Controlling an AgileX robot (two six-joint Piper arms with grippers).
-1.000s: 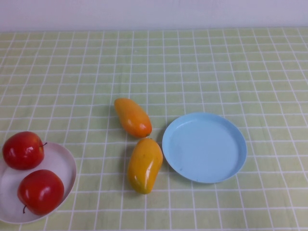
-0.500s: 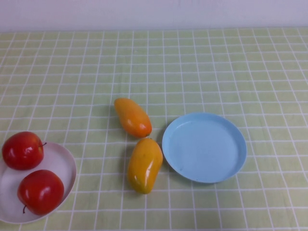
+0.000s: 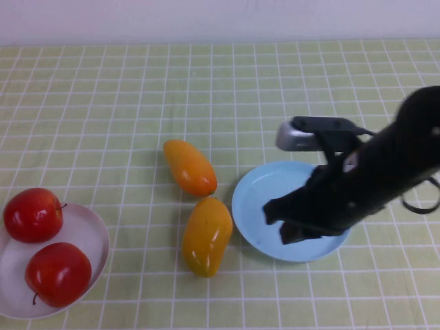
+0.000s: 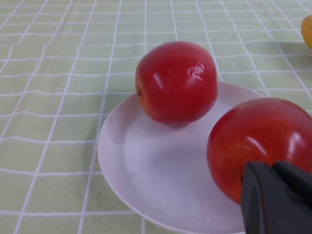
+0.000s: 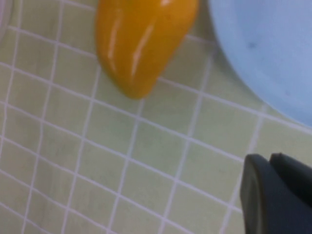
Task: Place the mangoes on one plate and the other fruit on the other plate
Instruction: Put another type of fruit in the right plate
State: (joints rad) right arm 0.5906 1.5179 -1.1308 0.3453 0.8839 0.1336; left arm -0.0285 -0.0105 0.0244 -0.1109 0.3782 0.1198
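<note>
The more orange mango [image 3: 190, 167] and the yellower mango [image 3: 206, 235] lie on the cloth just left of the light blue plate [image 3: 254, 199]. Both red apples [image 3: 32, 214] [image 3: 58, 273] rest on the white plate [image 3: 86, 234] at the near left. My right gripper [image 3: 285, 220] hangs over the blue plate's near-left part, beside the yellower mango [image 5: 141, 39], its fingers together and holding nothing. My left gripper [image 4: 270, 168] shows only in the left wrist view. It is shut and empty, just in front of the nearer apple [image 4: 258, 141].
A green checked cloth [image 3: 103, 103] covers the whole table up to a pale wall at the back. The right arm's dark body [image 3: 392, 165] crosses the blue plate's right side.
The right arm has come in from the right and now hangs over the blue plate. The fruit and plates have not moved.
</note>
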